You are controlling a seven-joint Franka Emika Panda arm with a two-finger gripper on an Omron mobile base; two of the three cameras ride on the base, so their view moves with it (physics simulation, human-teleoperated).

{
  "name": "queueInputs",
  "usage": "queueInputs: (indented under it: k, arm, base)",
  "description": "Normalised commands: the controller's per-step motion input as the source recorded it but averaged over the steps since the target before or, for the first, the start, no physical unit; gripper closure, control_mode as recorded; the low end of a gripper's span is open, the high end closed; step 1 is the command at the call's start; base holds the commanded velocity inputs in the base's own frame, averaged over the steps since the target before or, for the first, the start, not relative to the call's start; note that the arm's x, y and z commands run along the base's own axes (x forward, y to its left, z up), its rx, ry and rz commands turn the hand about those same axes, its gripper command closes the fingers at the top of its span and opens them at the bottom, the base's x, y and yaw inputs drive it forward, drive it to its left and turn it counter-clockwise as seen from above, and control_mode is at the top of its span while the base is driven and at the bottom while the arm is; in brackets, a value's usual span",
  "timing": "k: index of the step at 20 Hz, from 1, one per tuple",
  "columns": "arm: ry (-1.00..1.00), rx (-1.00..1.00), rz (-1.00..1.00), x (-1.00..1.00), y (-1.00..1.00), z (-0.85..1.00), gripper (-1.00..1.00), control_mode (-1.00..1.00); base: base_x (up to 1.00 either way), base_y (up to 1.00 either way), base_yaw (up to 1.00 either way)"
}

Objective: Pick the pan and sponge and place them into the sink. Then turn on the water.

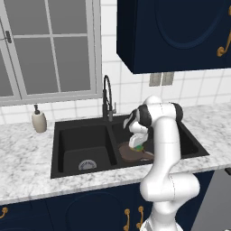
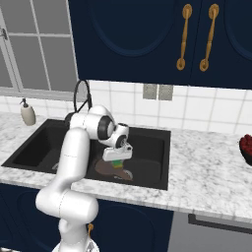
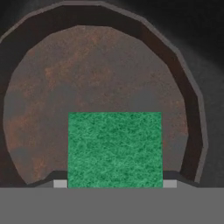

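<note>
My gripper (image 1: 137,145) hangs low in the right basin of the black sink (image 1: 57,135), shut on the green sponge (image 1: 138,147). Directly beneath lies the reddish-brown pan (image 1: 130,155) on the basin floor. In the hand view the sponge (image 3: 114,148) sits between my fingertips (image 3: 60,183), a little above the pan (image 3: 87,74), not touching it. From the right base view, the gripper (image 2: 116,158) holds the sponge (image 2: 116,164) over the pan (image 2: 107,171). The black gooseneck faucet (image 1: 107,97) stands behind the divider; water is out of view.
A beige soap dispenser (image 1: 39,121) stands on the marble counter left of the sink. A dark red thing (image 2: 246,147) sits at the counter's far right edge. Blue wall cabinets (image 2: 147,39) hang above. The left basin (image 1: 85,149) holds nothing but its drain.
</note>
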Motion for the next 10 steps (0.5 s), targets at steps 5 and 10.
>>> queueInputs:
  k: [5, 10]
  arm:
    - [0.0, 0.0, 0.0, 0.0, 0.05, -0.25, 1.0, -1.0]
    - [0.0, 0.0, 0.0, 0.0, 0.01, -0.03, 1.0, -1.0]
  base:
    - [0.0, 0.0, 0.0]
    - [0.0, 0.0, 0.0]
